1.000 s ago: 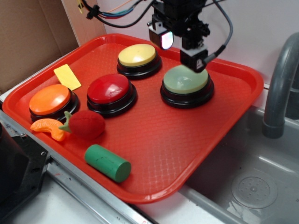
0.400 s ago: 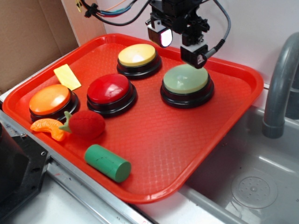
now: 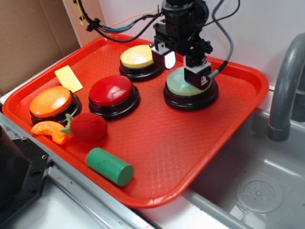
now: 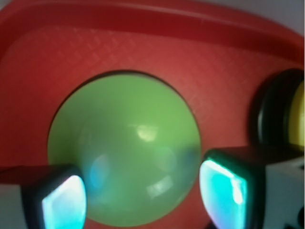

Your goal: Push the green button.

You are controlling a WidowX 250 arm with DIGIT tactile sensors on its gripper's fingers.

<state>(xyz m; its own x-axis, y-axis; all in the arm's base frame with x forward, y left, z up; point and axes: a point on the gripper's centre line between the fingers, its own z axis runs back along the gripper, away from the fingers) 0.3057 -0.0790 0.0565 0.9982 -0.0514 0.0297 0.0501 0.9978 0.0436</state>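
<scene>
The gripper (image 4: 143, 200), fingers spread and holding nothing, hangs directly over the green button (image 4: 125, 150) on the red tray (image 3: 157, 148).

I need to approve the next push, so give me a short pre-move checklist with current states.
1. End effector is over the green button, not the yellow button: ok.
2. Button sits centred between the fingers in the wrist view: ok.
3. End effector open, holding nothing: ok.
4. Contact with the dome already made: cannot tell.
5. Green button sits flat on the red tray: ok.
6. Red button and green cylinder lie away from the path: ok.
</scene>
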